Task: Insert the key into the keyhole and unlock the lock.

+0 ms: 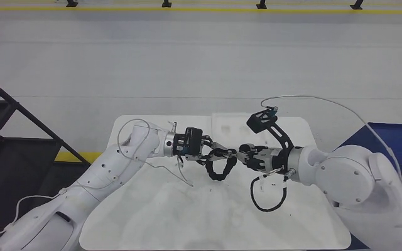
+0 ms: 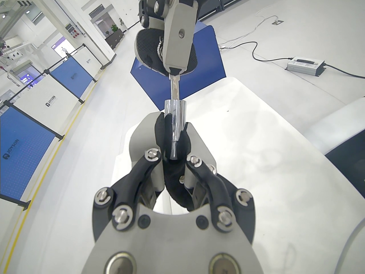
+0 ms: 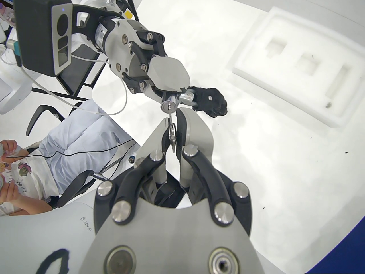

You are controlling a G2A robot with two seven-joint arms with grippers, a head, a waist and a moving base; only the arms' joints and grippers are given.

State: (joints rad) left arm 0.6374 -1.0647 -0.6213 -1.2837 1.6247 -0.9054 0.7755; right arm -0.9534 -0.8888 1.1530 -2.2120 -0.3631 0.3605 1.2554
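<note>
Above the middle of the white table (image 1: pixel 188 213), my left gripper (image 2: pixel 174 132) is shut on a cable lock (image 2: pixel 175 121): a chrome cylinder with a black fabric-covered loop (image 1: pixel 221 170) hanging below it. My right gripper (image 3: pixel 171 128) is shut on the silver key (image 3: pixel 172 135), held by its round head. In the left wrist view the key blade (image 2: pixel 174 88) runs from the right gripper's fingertips (image 2: pixel 178 44) into the end of the chrome cylinder. The right wrist view shows the lock's keyhole face (image 3: pixel 168 106) with the blade entering it. In the top view both grippers (image 1: pixel 210 152) (image 1: pixel 242 155) meet tip to tip.
A white foam tray (image 3: pixel 299 66) with rectangular recesses lies at the table's far side. A black cable (image 1: pixel 267 194) loops down from the right arm. A person sits beside the table (image 3: pixel 42 155) in the right wrist view. A blue panel (image 2: pixel 182 69) stands past the table edge.
</note>
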